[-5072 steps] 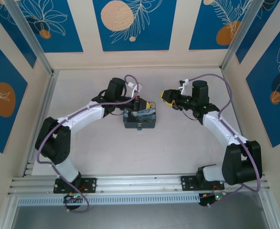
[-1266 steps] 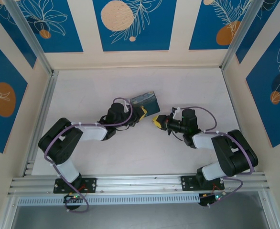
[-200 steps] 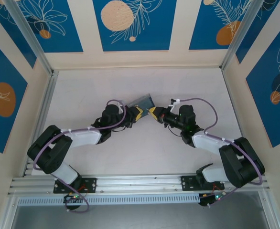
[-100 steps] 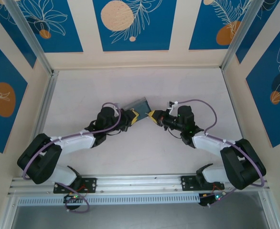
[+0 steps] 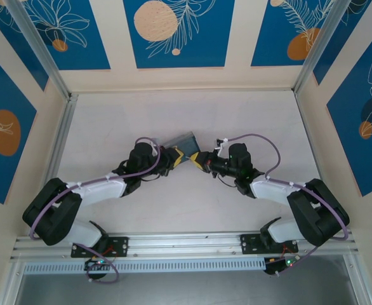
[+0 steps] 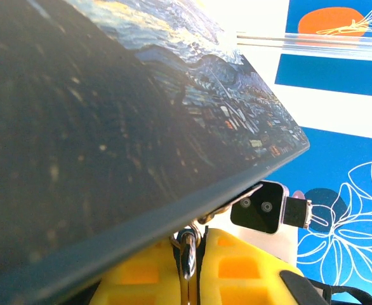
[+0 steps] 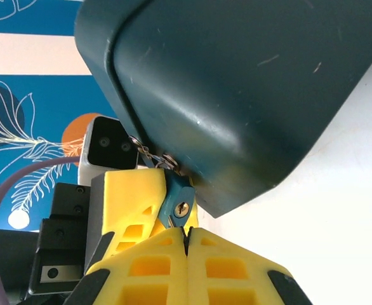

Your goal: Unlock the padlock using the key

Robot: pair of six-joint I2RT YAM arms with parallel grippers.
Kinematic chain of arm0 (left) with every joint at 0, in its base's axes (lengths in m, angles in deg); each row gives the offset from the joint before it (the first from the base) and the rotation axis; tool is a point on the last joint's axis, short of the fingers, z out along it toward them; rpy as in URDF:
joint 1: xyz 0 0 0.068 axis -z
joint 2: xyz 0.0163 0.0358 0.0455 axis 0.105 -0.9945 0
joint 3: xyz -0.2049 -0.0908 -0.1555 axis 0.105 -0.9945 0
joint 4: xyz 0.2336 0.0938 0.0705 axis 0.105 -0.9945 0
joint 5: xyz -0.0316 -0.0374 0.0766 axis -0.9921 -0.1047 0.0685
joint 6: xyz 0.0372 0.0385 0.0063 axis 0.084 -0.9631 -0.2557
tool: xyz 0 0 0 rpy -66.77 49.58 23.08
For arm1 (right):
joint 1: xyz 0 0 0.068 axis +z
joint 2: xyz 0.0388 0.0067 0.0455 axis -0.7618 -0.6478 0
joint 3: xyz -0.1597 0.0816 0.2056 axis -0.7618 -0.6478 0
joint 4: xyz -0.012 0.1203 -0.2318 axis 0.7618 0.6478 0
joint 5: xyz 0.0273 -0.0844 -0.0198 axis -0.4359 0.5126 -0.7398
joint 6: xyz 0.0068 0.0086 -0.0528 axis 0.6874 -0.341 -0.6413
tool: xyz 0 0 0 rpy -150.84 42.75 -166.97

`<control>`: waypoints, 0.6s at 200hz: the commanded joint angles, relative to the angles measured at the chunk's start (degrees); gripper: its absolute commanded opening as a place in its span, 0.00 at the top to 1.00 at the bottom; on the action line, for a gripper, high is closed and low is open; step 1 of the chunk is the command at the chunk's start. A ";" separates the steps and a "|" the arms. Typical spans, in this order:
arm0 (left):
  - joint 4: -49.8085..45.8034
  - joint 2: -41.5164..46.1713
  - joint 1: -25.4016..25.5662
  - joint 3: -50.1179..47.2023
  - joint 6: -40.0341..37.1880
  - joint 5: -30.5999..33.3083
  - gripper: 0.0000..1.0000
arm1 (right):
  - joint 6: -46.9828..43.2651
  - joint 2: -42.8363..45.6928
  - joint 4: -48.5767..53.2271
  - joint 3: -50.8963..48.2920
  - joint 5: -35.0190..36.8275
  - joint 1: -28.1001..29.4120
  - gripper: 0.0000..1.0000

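Yellow at both sets of fingertips, meeting over the middle of the table (image 5: 110, 114) in front of a tilted tin (image 5: 185, 140). Folds the left arm (image 5: 103, 185) sharply at the elbow near the left rail and stretches the forearm low toward the centre, ending in the left gripper (image 5: 176, 155). Mirrors that with the right arm (image 5: 272, 188): elbow out toward the right side, forearm low and angled inward, right gripper (image 5: 200, 159) nose to nose with the other. Props the tin up on one edge just behind the two grippers. Pinches the left fingers (image 6: 141, 273) almost together at the tin's lower edge, apparently on the padlock (image 7: 177, 200), with a silvery ring (image 6: 187, 253) rising from between them toward the tin's clasp. Shows the padlock as a small blue-green body hanging at the tin's corner, keyhole facing the right wrist camera, just beside a finger of the left gripper. Presses the right fingers (image 7: 148, 267) fully together, tips just under the padlock. Cannot tell whether the key sits between them.
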 commanded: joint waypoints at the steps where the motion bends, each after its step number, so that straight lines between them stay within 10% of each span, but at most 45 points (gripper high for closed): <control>1: 2.87 2.81 -0.71 0.15 -1.70 1.12 1.00 | 0.57 -1.09 -1.51 0.38 0.49 0.84 1.00; 120: 3.03 2.45 -0.79 0.37 -1.85 0.92 1.00 | 2.14 -4.39 -4.05 -0.05 1.42 0.59 1.00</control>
